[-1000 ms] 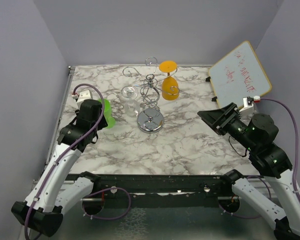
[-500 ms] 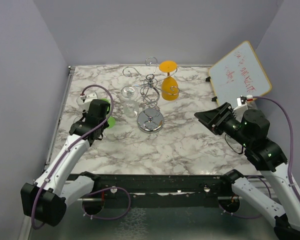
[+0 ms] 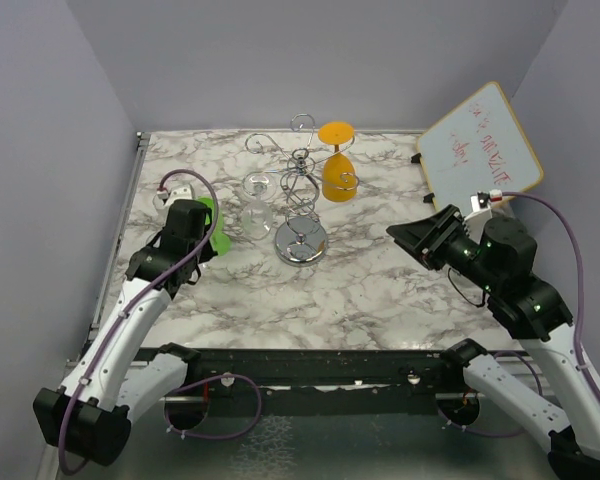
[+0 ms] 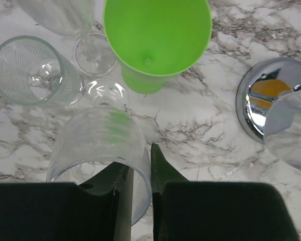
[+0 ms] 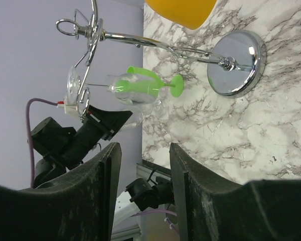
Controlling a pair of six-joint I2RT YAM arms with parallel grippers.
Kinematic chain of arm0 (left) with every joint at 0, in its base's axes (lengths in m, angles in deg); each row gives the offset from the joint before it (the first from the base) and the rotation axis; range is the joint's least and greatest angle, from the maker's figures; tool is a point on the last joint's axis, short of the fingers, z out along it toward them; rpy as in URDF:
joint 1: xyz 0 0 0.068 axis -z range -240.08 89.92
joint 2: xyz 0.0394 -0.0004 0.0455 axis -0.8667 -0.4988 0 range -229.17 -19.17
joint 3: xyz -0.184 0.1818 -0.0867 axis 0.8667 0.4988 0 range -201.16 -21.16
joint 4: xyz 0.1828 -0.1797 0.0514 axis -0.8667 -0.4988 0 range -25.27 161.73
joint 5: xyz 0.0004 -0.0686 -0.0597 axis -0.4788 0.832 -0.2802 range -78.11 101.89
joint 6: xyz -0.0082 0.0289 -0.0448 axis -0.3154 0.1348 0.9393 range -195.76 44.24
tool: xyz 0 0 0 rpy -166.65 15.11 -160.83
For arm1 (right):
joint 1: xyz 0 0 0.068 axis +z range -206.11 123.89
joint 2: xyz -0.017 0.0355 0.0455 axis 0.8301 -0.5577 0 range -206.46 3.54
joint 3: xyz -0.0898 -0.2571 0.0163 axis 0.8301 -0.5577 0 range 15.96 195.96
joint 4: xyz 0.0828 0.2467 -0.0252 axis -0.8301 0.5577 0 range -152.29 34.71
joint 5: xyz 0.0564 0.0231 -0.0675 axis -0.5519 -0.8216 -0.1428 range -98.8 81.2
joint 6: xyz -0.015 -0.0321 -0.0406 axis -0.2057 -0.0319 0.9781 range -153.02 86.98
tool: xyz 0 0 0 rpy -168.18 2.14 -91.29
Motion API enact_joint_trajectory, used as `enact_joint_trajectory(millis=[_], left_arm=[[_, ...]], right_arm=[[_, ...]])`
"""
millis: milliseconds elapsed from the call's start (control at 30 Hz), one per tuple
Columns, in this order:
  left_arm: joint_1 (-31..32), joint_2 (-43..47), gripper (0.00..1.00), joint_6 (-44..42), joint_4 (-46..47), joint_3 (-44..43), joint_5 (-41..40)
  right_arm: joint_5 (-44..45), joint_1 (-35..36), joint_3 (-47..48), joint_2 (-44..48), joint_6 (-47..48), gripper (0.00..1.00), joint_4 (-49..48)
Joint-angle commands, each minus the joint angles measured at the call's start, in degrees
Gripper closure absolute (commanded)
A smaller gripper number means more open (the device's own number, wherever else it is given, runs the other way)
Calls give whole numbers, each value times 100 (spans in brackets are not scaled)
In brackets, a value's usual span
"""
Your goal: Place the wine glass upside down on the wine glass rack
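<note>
Rack (image 3: 301, 240): orange glass (image 3: 337, 176) and hanging clear glass (image 3: 257, 212) done; left gripper (image 4: 139, 157) pinching rim of standing clear glass (image 4: 98, 143), apparently unlifted; right gripper (image 5: 143, 150) spread, empty

Marble table (image 3: 360, 290) with wine glass rack (image 3: 301, 240), green glass (image 4: 158, 30), clear glasses (image 4: 98, 138).

Both arms (image 3: 120, 335) are white with black joints, purple cables (image 5: 28, 145), a black left hand (image 4: 139, 160) and right hand (image 5: 144, 150).
</note>
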Motion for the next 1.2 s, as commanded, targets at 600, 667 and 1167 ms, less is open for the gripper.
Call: enact_joint_trajectory(millis=[600, 667, 1167], left_arm=[[-24, 246, 98, -394, -1244, -141, 3047], [-24, 243, 95, -428, -1303, -50, 2995], [-18, -163, 57, -1029, -1750, -665, 2532]], right_arm=[[-43, 10, -284, 508, -251, 52, 70], [-43, 12, -319, 540, -256, 52, 65], [-8, 14, -559, 779, -270, 52, -26]])
